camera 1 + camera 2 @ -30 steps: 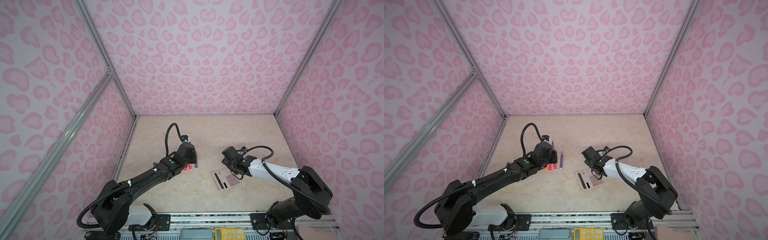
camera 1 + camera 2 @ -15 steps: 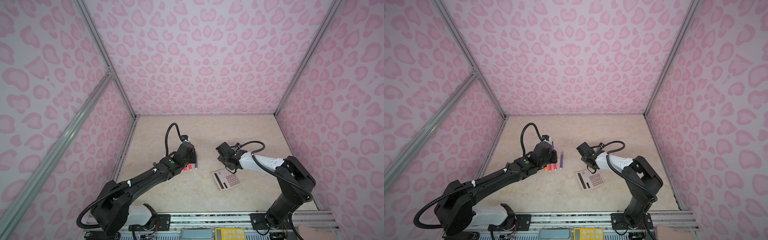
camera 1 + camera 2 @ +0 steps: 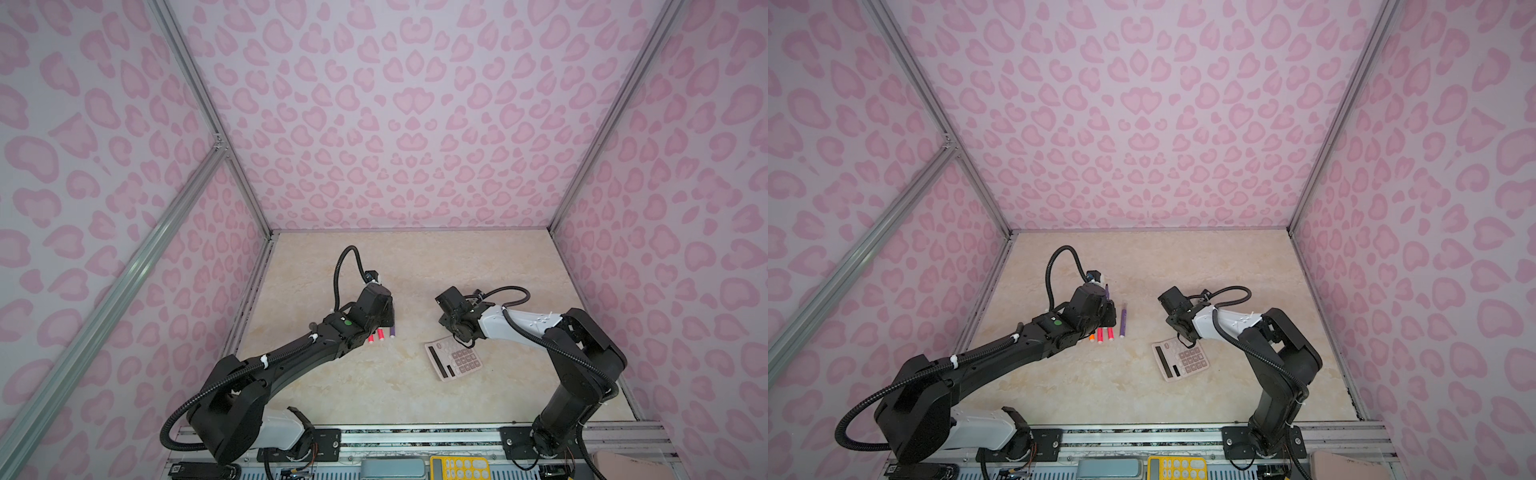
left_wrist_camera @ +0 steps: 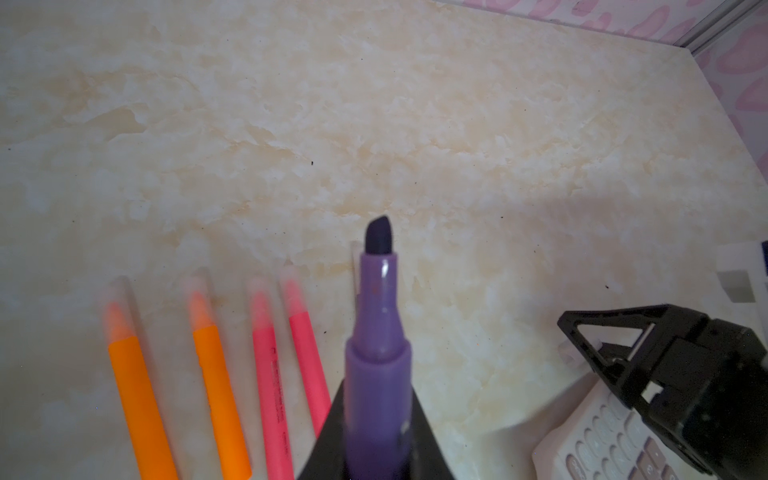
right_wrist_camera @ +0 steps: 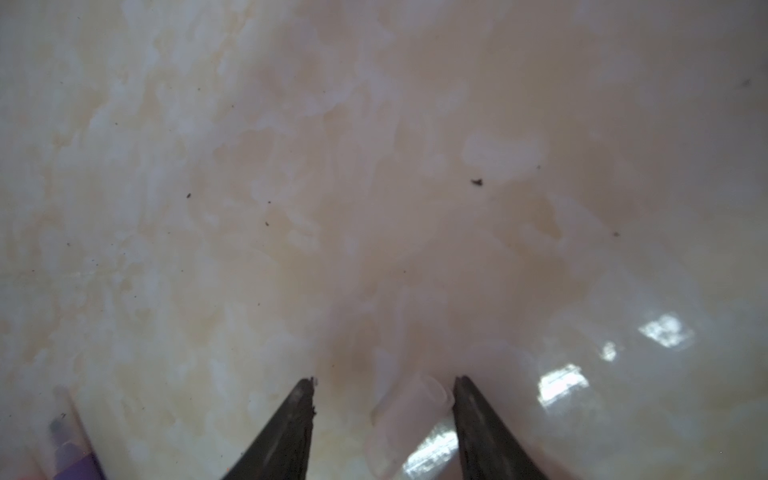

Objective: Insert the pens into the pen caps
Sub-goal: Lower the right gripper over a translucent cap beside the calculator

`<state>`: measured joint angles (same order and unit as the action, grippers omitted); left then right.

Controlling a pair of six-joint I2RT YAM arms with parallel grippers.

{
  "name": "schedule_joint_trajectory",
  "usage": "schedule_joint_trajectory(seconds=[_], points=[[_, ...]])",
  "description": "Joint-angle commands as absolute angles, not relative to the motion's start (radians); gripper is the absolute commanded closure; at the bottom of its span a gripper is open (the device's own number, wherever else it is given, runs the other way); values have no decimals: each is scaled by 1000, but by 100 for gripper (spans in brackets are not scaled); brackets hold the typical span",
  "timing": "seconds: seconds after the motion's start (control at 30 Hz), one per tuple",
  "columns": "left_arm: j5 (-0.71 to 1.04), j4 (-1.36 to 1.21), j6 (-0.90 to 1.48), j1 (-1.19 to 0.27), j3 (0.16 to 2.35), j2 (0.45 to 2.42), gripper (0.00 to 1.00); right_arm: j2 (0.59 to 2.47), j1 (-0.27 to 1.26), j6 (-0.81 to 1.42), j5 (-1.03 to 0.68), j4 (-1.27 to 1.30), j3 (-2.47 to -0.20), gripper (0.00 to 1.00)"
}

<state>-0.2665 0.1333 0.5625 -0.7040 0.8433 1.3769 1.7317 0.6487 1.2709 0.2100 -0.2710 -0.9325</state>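
the right pincer [image 5: 384, 380] stands open astride a clear cap [image 5: 409, 415], seemingly touching one jaw, axis roughly along them; left pincer [image 4: 377, 415] grips purple pen [image 4: 376, 316].

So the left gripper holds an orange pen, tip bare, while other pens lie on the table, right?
Not orange: the left gripper holds a purple pen, tip bare, as the left wrist view shows; other pens do lie on the table.
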Motion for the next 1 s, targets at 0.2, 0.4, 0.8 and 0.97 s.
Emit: schedule_joint_trajectory(seconds=[0.2, 0.4, 0.8, 0.97], points=[[-276, 138, 558, -704, 861, 1391, 97, 1766, 646, 1165, 175, -213, -942, 51], [-275, 140, 557, -703, 864, 1391, 97, 1789, 651, 1092, 216, -267, -964, 53], [-280, 140, 554, -703, 863, 1391, 97, 1697, 800, 713, 584, -326, -995, 47], [-285, 137, 554, -704, 861, 1387, 97, 1637, 721, 622, 233, -53, -815, 35]])
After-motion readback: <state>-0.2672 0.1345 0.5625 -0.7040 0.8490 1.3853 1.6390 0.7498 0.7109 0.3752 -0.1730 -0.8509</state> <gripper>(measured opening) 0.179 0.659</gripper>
